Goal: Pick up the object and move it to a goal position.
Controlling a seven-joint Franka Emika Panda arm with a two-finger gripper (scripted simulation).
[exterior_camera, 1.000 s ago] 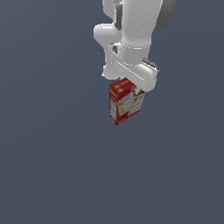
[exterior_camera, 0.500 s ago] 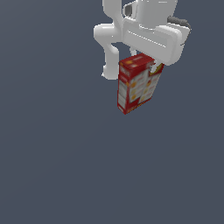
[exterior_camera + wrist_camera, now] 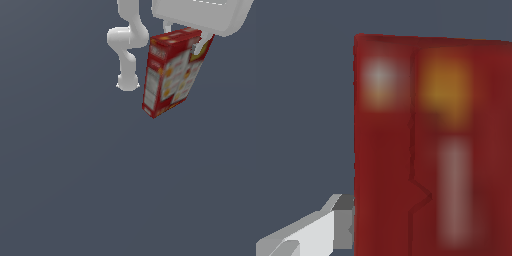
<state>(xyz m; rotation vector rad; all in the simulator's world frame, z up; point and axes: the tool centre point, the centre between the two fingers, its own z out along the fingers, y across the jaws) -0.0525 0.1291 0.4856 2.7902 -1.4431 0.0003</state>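
hanging tilted, red box [image 3: 170,75], long axis near-vertical

All around and below the red box [image 3: 170,72] there is only flat gray floor [image 3: 100,190] with lots of room to pass, and the one thing in the way is the robot's white arm [image 3: 127,50] just beside the box.
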